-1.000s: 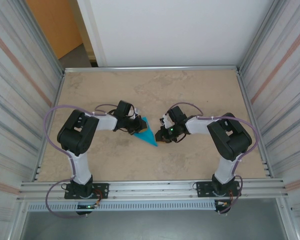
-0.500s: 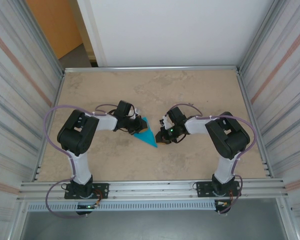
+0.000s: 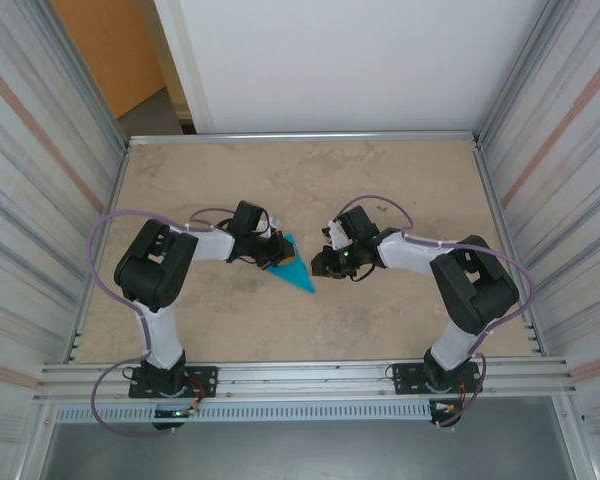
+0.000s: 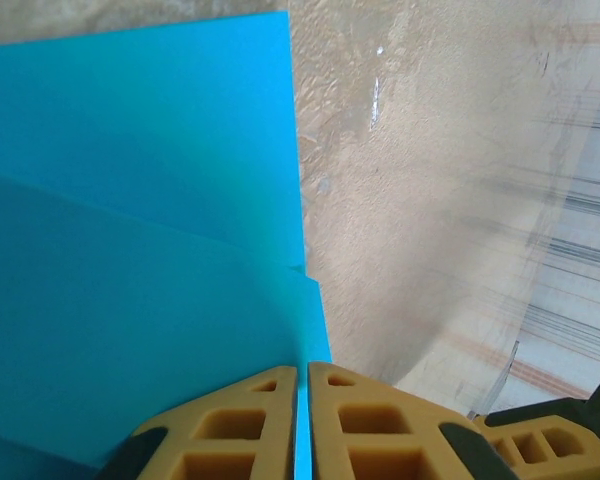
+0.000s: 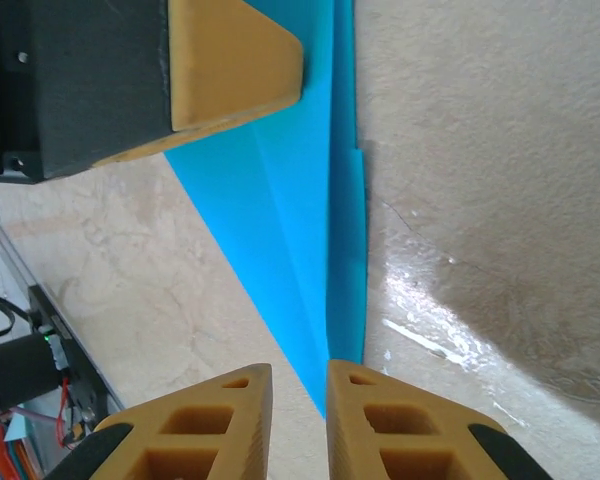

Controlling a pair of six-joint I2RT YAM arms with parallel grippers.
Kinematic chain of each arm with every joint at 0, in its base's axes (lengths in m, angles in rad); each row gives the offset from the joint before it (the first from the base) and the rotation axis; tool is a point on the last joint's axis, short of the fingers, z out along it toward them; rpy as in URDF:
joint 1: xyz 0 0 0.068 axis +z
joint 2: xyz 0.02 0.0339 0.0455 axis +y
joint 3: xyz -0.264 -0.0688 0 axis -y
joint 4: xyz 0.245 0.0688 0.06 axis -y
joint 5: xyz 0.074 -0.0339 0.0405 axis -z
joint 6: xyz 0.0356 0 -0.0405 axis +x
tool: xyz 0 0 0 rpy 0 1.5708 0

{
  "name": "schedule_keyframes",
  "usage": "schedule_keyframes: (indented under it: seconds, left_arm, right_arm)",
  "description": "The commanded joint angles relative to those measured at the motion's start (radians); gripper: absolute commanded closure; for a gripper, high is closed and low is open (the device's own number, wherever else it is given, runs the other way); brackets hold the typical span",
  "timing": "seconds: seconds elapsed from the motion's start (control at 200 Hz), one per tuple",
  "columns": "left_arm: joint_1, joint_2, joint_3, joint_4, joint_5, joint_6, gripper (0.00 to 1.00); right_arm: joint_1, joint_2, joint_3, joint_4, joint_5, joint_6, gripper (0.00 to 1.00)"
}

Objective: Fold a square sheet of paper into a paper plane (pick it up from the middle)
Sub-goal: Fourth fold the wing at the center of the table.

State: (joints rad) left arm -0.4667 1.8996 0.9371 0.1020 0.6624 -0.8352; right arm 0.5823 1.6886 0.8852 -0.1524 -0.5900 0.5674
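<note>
The right arm has swung its elbow outward, away from the left claw. The counter and the left arm are as they were one second ago.

The paper has not shifted. It lies flat on the counter as a narrow, layered triangle with its broad end at the left claw. Its long axis runs diagonally from the left claw toward the near right. The tip points along that line, away from the left claw.

The right claw has risen a little beside the tip. It still sits just off the tip, on the side opposite the left claw. Its jaws stand narrowly parted and clamp nothing, with the tip at the mouth of the gap.

The left claw remains closed on the paper's edge, and a thin teal line shows between its pads.

Judgement: the work at the tip is not finished, the left claw anchors the paper, and the right claw is free for the next fold.
</note>
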Motion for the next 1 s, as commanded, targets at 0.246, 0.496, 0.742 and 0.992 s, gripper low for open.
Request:
schedule_keyframes:
  seconds: [0.246, 0.496, 0.742, 0.992]
  left_arm:
    - [0.0, 0.004, -0.002, 0.011, 0.023, 0.004, 0.87]
    - [0.0, 0.01, 0.0, 0.026, 0.041, 0.005, 0.87]
    - [0.0, 0.026, 0.009, 0.045, 0.063, 0.002, 0.85]
    - [0.0, 0.039, 0.013, 0.045, 0.064, -0.001, 0.85]
  right_arm:
    - [0.068, 0.125, 0.098, 0.016, -0.042, -0.008, 0.87]
    - [0.064, 0.163, 0.091, 0.02, -0.042, 0.0, 0.87]
    - [0.057, 0.169, 0.065, 0.022, -0.029, 0.006, 0.87]
    - [0.053, 0.179, 0.058, 0.017, -0.02, 0.008, 0.87]
